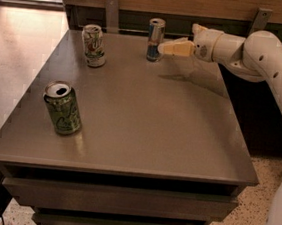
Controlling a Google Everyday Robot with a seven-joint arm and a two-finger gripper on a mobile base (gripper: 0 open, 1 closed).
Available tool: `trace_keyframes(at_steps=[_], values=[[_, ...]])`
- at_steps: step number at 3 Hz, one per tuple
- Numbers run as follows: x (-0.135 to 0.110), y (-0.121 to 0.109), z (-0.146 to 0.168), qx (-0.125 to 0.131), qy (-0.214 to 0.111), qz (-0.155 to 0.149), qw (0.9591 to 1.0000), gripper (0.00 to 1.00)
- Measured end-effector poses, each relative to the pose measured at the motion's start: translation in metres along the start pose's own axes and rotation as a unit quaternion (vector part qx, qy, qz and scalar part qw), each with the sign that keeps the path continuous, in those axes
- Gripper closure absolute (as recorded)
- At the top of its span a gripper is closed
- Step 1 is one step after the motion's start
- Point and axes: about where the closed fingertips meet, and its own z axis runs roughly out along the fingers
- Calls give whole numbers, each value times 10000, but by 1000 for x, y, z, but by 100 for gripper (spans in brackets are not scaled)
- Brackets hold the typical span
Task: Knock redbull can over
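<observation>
The redbull can (155, 39) is a slim blue-and-silver can with a silver top. It stands upright near the back edge of the grey table (144, 125). My gripper (164, 47) comes in from the right on a white arm, above the table. Its pale fingertips are right beside the can's right side, at about mid height, touching or nearly touching it.
A white-and-green can (93, 45) stands upright at the back left. A wider green can (63, 108) with pale scrawls stands at the front left. A wooden wall runs behind the table. The table has drawers below its front edge.
</observation>
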Motion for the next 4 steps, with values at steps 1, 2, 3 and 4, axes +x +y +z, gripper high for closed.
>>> trace_keyframes(at_steps=[1,2,3,4], values=[[3,-1,14,-117,-14,37,9999,0],[8,-1,29,-249,-42,88,9996,0],[10,-2,40,-340,-95,119,9993,0],[8,-2,48,-406,-162,99,9990,0]])
